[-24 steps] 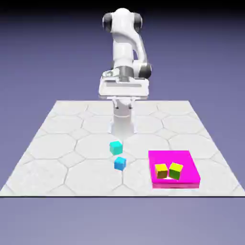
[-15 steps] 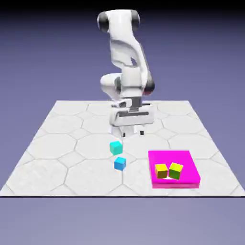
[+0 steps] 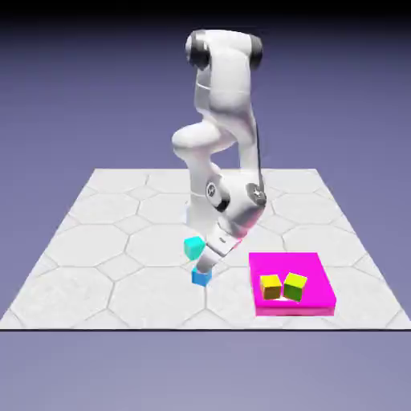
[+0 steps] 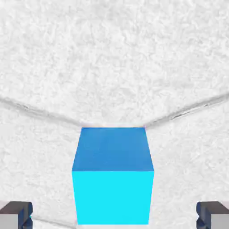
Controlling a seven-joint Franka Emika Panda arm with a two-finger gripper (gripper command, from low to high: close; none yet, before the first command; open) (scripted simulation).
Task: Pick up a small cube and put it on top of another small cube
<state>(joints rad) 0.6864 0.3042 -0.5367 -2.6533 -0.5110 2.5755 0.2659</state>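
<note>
The small sky-blue cube (image 3: 199, 278) rests on the white tiled table, just in front of the other small cube, the turquoise one (image 3: 192, 246). My gripper (image 3: 205, 266) has come down tilted right over the sky-blue cube and covers its upper part. In the hand view the sky-blue cube (image 4: 113, 176) fills the lower middle between the two grey fingertips (image 4: 16, 214). A gap shows on each side, so the gripper (image 4: 114, 216) is open and holds nothing. The turquoise cube is outside the hand view.
A flat magenta tray (image 3: 315, 266) lies at the exterior view's right front. On it sit a yellow cube (image 3: 270, 286) and an olive cube (image 3: 295, 286). A seam between the table's tiles runs close behind the sky-blue cube's spot.
The arm has swung down and toward the front of the table, from high above its back part to the sky-blue cube. The hand now tilts. Neither cube has moved.
</note>
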